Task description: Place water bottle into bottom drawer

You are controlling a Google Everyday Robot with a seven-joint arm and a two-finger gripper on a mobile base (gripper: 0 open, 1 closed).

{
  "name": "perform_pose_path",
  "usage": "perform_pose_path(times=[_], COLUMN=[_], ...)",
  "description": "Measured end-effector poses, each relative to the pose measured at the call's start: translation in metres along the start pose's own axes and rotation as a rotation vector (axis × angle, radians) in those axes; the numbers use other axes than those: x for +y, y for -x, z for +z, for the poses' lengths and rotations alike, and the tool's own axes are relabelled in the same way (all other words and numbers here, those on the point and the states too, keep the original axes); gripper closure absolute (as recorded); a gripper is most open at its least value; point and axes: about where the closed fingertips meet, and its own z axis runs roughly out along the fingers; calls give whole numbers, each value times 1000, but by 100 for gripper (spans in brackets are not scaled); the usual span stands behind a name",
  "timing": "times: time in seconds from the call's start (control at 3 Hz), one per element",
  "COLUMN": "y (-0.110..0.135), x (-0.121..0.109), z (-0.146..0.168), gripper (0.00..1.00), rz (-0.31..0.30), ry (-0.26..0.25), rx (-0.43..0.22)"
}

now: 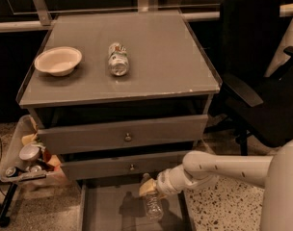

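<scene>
The camera view looks down at a grey cabinet (137, 42). On top of the cabinet, at the left, sits a pale bowl (58, 60). A can (118, 59) lies on its side near the middle of the cabinet top, just right of the bowl but not touching it.

On the front of the cabinet are two shut drawers, each with a small round knob. The top drawer (88, 137) is under the cabinet top, and the middle drawer (98, 167) is below that.

At the foot of the cabinet the bottom drawer (105, 211) is pulled out. It is a wide, flat tray with low walls.

A white arm (228, 168) reaches in from the right of the cabinet, low down. The gripper (149, 188) is in front of the middle drawer, over the bottom drawer. Its fingers are clamped on the bottle (153, 207) near the top end. The bottle hangs down over the right part of the bottom drawer. I cannot tell if the bottle touches the drawer floor.

A black chair (262, 81) stands to the right of the cabinet. A bin (21, 143) with small things in it stands to the left of the cabinet.
</scene>
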Motion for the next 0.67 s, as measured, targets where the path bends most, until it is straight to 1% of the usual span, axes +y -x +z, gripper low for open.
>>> perform_pose_path(times=[0.33,0.67], y=[7,30], x=[-8,-28], z=[18,64], gripper=[100,100], rz=[10,40], ry=[19,85], rx=[-18,-34])
